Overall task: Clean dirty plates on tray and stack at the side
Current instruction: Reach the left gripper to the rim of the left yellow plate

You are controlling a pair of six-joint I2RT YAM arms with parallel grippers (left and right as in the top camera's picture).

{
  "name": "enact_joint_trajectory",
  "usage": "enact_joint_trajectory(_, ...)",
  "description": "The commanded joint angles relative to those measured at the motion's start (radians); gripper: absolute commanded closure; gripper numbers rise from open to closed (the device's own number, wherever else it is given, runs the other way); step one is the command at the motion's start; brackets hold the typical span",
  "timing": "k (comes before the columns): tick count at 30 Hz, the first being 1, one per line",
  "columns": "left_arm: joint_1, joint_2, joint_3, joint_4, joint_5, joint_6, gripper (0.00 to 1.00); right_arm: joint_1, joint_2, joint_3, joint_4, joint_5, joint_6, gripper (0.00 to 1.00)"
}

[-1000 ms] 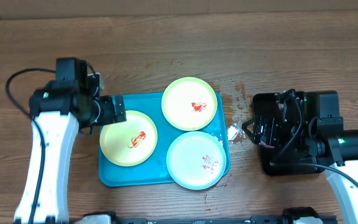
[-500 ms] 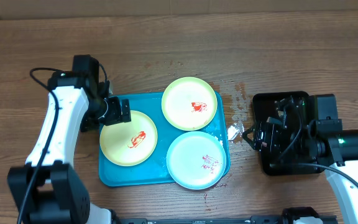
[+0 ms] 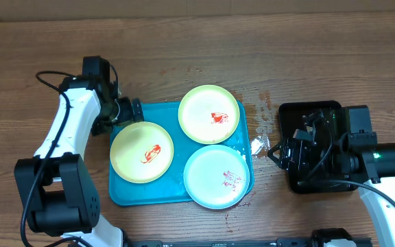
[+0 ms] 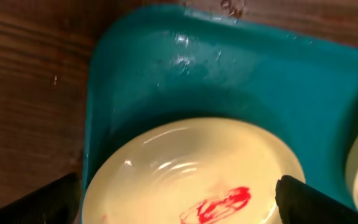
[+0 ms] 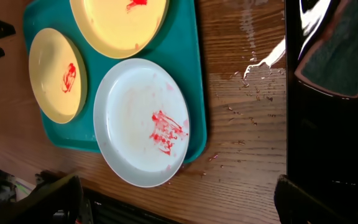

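1. Currently, my left gripper [image 3: 134, 111] hangs over the tray's [image 3: 125, 195] 10 o'clock corner, fingers spread wide and empty; a yellow-green plate [image 3: 142, 152] lies just at its 5 o'clock.
2. My right gripper [image 3: 278, 152], equally wide and empty, sits at 3 o'clock of the light-blue plate [image 3: 214, 177], at the black tray's [image 3: 321, 110] edge.
3. I count three red-smeared plates on one tray.

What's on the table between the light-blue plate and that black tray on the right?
A wet stretch of table with water splashes and a patch of white glare; overhead and right wrist views show it.
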Motion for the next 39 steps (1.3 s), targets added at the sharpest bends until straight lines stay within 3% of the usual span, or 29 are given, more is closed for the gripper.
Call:
enact_joint_trajectory(1,0.002,0.009,0.005,0.055,0.024,-0.063,0.0,-0.001,0.0,0.017,0.011,-0.006,0.004,0.0)
enact_joint_trajectory(7,0.002,0.01,0.006,0.156,-0.066,-0.084,0.02,-0.001,0.0,0.017,0.018,0.102,0.004,0.0)
enact_joint_trajectory(8,0.005,0.01,0.006,0.146,-0.074,-0.081,0.11,-0.001,0.0,0.017,0.009,0.121,0.004,0.0)
enact_joint_trajectory(10,0.008,0.009,0.006,0.128,-0.072,-0.021,0.59,-0.001,0.0,0.017,-0.013,0.137,0.003,0.0)
enact_joint_trajectory(11,0.008,0.009,0.005,0.116,-0.071,0.017,0.69,-0.001,0.0,0.017,-0.017,0.137,0.003,0.0)
enact_joint_trajectory(12,0.007,0.008,0.005,0.103,-0.076,0.037,0.72,-0.001,0.0,0.017,-0.019,0.137,0.003,0.0)
enact_joint_trajectory(18,0.004,-0.042,-0.017,-0.007,-0.128,-0.009,0.65,-0.001,0.0,0.017,-0.029,0.129,0.004,0.0)
enact_joint_trajectory(26,0.004,-0.251,-0.206,0.03,-0.164,-0.052,0.59,-0.001,0.0,0.017,-0.053,0.035,0.016,0.0)
enact_joint_trajectory(32,0.017,-0.4,-0.381,0.094,-0.234,-0.123,0.36,-0.001,0.0,0.017,-0.084,-0.002,0.019,0.0)
enact_joint_trajectory(35,0.042,-0.385,-0.434,0.14,-0.229,-0.12,0.34,-0.001,0.0,0.017,-0.098,-0.027,0.019,0.0)
enact_joint_trajectory(39,0.085,-0.315,-0.463,0.21,-0.183,-0.09,0.41,-0.001,0.001,0.017,-0.107,-0.051,0.019,0.0)
